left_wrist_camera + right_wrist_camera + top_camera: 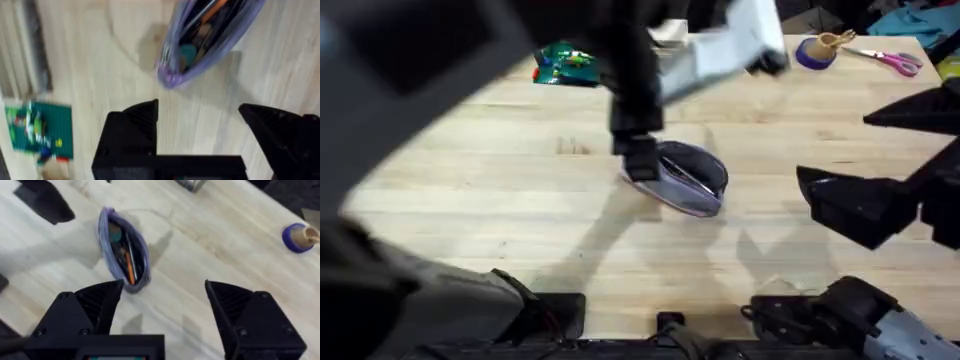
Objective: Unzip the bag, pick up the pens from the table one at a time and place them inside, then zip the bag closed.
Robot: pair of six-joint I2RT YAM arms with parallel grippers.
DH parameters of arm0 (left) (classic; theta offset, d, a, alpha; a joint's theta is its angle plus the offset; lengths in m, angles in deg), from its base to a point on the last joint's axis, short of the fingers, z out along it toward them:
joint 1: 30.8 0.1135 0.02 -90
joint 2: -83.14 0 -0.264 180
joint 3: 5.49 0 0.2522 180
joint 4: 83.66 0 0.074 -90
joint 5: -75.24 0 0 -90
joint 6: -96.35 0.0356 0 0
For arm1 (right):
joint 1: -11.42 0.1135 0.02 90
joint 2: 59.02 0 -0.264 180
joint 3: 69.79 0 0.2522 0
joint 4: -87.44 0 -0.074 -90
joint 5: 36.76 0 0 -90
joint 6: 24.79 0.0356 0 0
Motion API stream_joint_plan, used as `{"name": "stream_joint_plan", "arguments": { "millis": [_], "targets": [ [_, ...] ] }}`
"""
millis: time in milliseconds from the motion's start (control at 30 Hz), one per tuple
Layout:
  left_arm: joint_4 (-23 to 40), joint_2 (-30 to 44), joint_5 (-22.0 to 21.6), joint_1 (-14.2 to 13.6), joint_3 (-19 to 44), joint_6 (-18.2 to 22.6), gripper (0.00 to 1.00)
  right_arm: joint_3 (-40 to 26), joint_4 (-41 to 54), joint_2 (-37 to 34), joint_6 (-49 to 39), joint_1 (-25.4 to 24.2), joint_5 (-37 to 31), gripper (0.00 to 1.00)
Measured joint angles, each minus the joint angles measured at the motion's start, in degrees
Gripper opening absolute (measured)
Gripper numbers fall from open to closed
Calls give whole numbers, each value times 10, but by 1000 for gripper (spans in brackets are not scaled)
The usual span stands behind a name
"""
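The lilac bag lies on the table near the middle, its zip open. In the right wrist view the bag gapes, and pens, one of them orange, lie inside with a teal item. My left gripper hovers at the bag's left end. In its own view the left gripper is open just short of the bag, holding nothing. My right gripper is to the right of the bag; in its wrist view the right gripper is open and empty.
A green brick plate with small bricks sits at the back left. A purple roll and pink-handled scissors lie at the back right. My raised left arm covers the upper left of the overhead view.
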Motion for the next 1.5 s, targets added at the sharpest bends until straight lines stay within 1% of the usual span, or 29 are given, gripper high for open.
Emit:
{"name": "stream_joint_plan", "arguments": {
  "millis": [67, 167, 267, 300, 367, 533, 600, 733, 867, 1033, 1167, 1267, 1367, 1500],
  "targets": [
    [11, -26, 1, 28, 0, 2, 995, 0, -15, 0, 3, 0, 0, 997],
    [28, -54, 13, 80, 0, 7, 995, 0, -43, 0, 12, 0, 0, 998],
    [52, -65, 42, 132, 0, 26, 995, 0, -64, -3, 22, 0, 0, 998],
    [61, -65, 57, 154, 0, 36, 995, -1, -67, -6, 27, 0, 0, 998],
    [70, -64, 81, 188, 0, 52, 995, -1, -76, -17, 37, 0, 0, 999],
    [73, -64, 143, 276, 0, 89, 995, -1, -108, -69, 68, 0, 0, 998],
    [73, -64, 164, 307, 0, 101, 995, -1, -129, -97, 84, 0, 0, 998],
    [79, -64, 203, 357, 0, 130, 995, -1, -168, -157, 119, 0, 3, 997],
    [91, -64, 245, 391, 0, 169, 995, -1, -211, -215, 138, 0, 37, 998],
    [91, -64, 280, 412, 0, 206, 995, -1, -271, -281, 162, 0, 83, 998],
    [89, -60, 292, 415, 0, 224, 995, -1, -304, -319, 184, 0, 97, 998],
    [85, -47, 303, 415, -10, 238, 995, -1, -313, -336, 194, 0, 101, 998],
    [83, -22, 315, 415, -28, 251, 995, -1, -313, -344, 199, 0, 104, 998],
    [65, 22, 332, 415, -47, 258, 995, -1, -314, -348, 215, 0, 106, 998]
  ]
}}
